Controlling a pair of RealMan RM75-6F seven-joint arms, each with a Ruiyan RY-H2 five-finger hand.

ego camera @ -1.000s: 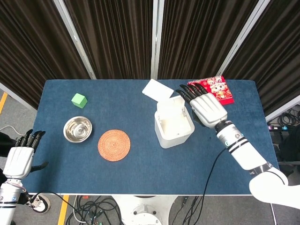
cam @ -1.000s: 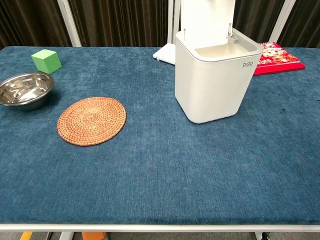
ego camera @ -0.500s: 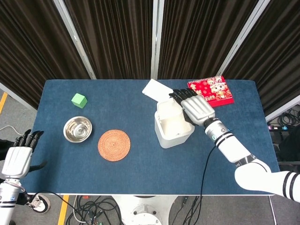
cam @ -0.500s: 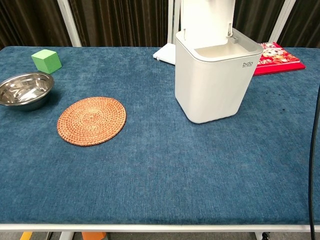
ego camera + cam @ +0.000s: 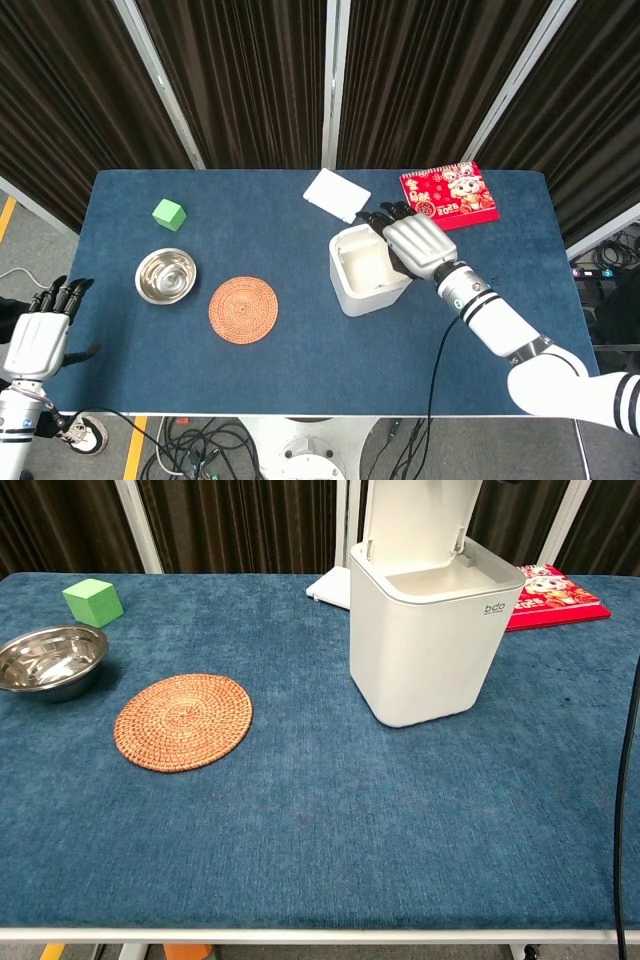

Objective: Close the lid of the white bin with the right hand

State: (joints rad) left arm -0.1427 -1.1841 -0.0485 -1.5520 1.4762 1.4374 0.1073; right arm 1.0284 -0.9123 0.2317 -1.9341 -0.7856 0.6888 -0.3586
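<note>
- Over the back of the bin, the right hand [image 5: 420, 243] lies palm-down with its fingers stretched out side by side, gripping nothing; a second ago it sat further right, clear of the bin.
- Its fingers [image 5: 385, 216] now reach across the raised lid [image 5: 415, 518], seemingly touching its back face, though contact is hard to confirm from above.
- From the chest view the lid leans slightly forward over the opening, where it stood straight up before, so the closing push has likely begun.
- The white bin [image 5: 428, 640] stands near the middle of the blue table [image 5: 300, 350], its mouth not yet covered; the lid has most of its swing left.
- Just behind it lie a white card [image 5: 337, 194] and a red booklet [image 5: 450, 194].
- Far off at the table's near-left corner, the left hand [image 5: 40, 335] hangs idle, fingers extended and holding nothing.
</note>
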